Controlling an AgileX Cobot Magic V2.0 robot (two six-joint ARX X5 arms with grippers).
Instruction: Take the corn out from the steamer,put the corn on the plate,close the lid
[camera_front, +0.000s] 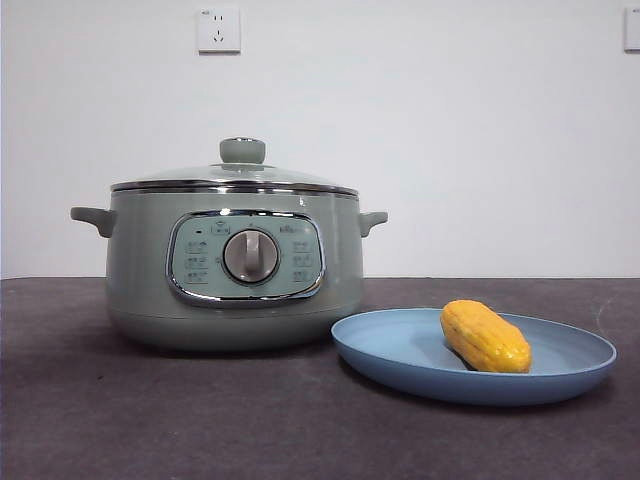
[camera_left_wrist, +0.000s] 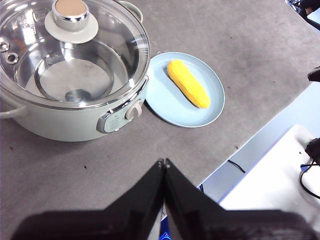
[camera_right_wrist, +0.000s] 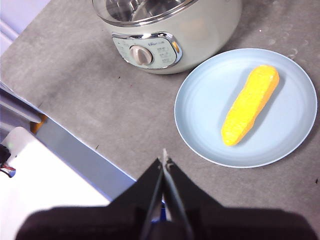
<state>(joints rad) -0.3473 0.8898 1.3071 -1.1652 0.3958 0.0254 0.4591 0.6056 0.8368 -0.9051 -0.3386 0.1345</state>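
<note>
Short yellow-orange corn cob (camera_front: 485, 337) lying on its side inside the wide, shallow light-blue plate (camera_front: 400, 350), just beside the large round sage-green electric steamer (camera_front: 235, 290) on the dark grey table (camera_front: 150, 420). Domed clear glass lid (camera_left_wrist: 107, 45) with chrome rim and pale green knob seated on the steamer, closing it. Left gripper (camera_left_wrist: 163, 162) pulled back above the table edge, jaws pressed together, holding nothing. Right gripper (camera_right_wrist: 164, 159) likewise drawn back, jaws together and empty, apart from the plate
</note>
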